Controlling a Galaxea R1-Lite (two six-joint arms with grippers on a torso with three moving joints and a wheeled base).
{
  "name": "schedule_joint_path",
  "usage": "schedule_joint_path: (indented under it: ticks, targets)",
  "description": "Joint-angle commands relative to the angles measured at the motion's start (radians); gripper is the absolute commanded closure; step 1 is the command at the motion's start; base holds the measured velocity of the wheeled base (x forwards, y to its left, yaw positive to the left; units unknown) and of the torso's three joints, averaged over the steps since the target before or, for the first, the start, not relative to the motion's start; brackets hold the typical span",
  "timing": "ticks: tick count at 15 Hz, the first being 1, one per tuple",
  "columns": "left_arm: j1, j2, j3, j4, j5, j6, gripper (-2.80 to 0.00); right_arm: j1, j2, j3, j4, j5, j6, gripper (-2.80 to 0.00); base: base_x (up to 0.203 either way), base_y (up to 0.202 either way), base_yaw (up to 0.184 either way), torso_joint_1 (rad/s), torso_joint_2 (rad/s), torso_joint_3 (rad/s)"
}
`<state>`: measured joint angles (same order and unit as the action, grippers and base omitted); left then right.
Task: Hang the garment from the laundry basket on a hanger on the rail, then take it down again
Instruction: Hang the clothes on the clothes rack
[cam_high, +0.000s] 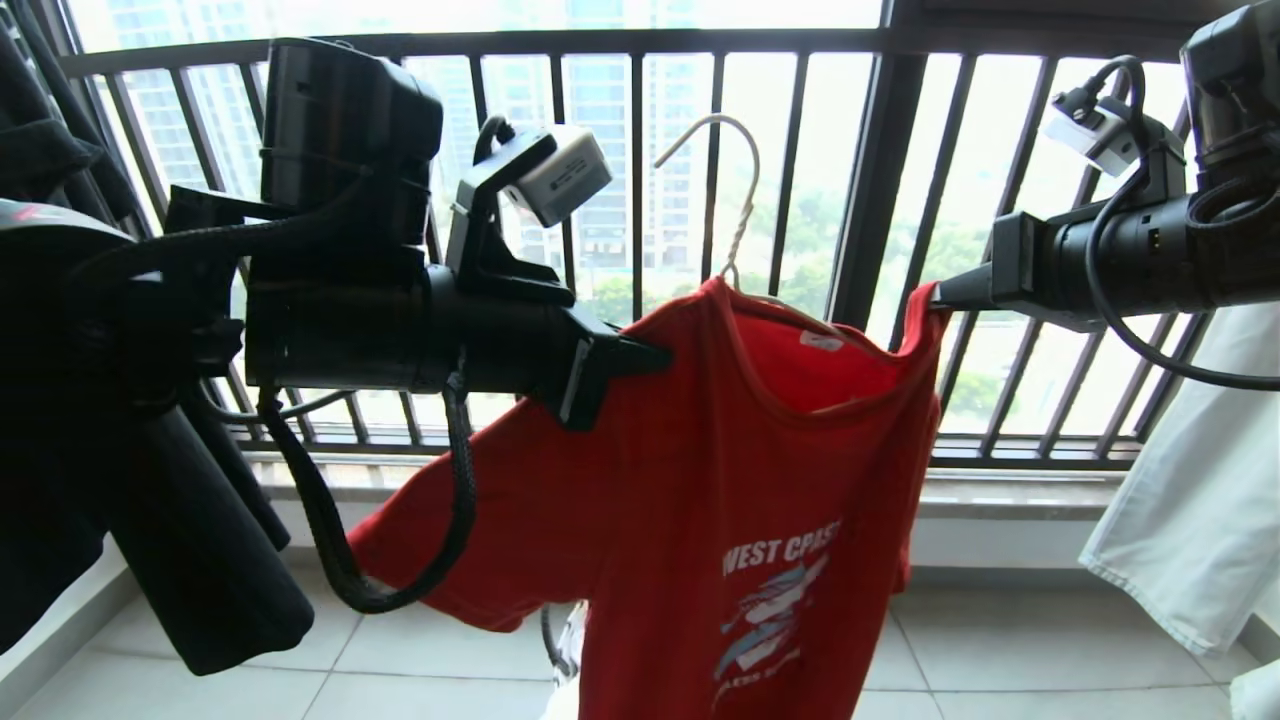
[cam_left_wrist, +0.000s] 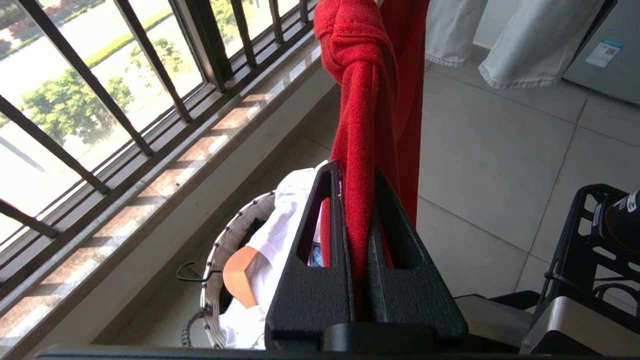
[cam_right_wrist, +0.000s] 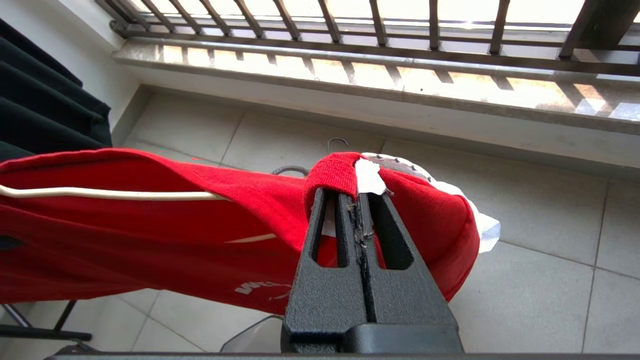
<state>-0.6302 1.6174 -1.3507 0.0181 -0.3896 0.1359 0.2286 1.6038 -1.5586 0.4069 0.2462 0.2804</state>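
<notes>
Between both grippers' fingers: garment (cam_high: 700, 470) stretched on hanger (cam_high: 735, 190), before window railing (cam_high: 870, 200).

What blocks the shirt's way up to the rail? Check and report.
Nothing visible does, though the rail is out of view. The red T-shirt is on the wire hanger, held up before the window railing by the left gripper and the right gripper, each shut on a shoulder.

A red garment (cam_high: 700, 480) printed with white lettering and a white-blue graphic is shown on an off-white hanger (cam_high: 735, 190), before dark window bars (cam_high: 870, 190) and pale grey floor tiles (cam_high: 1000, 650)
</notes>
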Motion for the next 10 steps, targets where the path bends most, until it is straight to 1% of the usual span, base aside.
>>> schedule_joint_path:
  ticks: [1,4,6,7,8,10]
  targets:
    - [-0.011,-0.031,0.099,-0.121,-0.002,-0.032,0.0,0.022,0.04,-0.062,0.006,-0.006,0.003,0.0,0.0,0.0,0.0,0.0,0.0,0.0]
    - [-0.013,-0.089,0.213,-0.202,-0.003,-0.048,0.0,0.025,0.066,-0.197,0.076,-0.056,0.001,0.0,0.0,0.0,0.0,0.0,0.0,0.0]
    - [-0.013,-0.131,0.303,-0.278,-0.002,-0.05,0.0,0.027,0.092,-0.256,0.114,-0.116,-0.009,0.0,0.0,0.0,0.0,0.0,0.0,0.0]
    - [-0.013,-0.158,0.344,-0.314,-0.001,-0.051,0.0,0.027,0.108,-0.279,0.121,-0.16,-0.033,0.0,0.0,0.0,0.0,0.0,0.0,0.0]
    - [-0.012,-0.187,0.372,-0.327,-0.001,-0.054,0.0,0.027,0.111,-0.293,0.14,-0.194,-0.061,0.0,0.0,0.0,0.0,0.0,0.0,0.0]
    - [-0.011,-0.228,0.418,-0.335,-0.002,-0.075,0.0,0.031,0.109,-0.311,0.146,-0.209,-0.093,0.0,0.0,0.0,0.0,0.0,0.0,0.0]
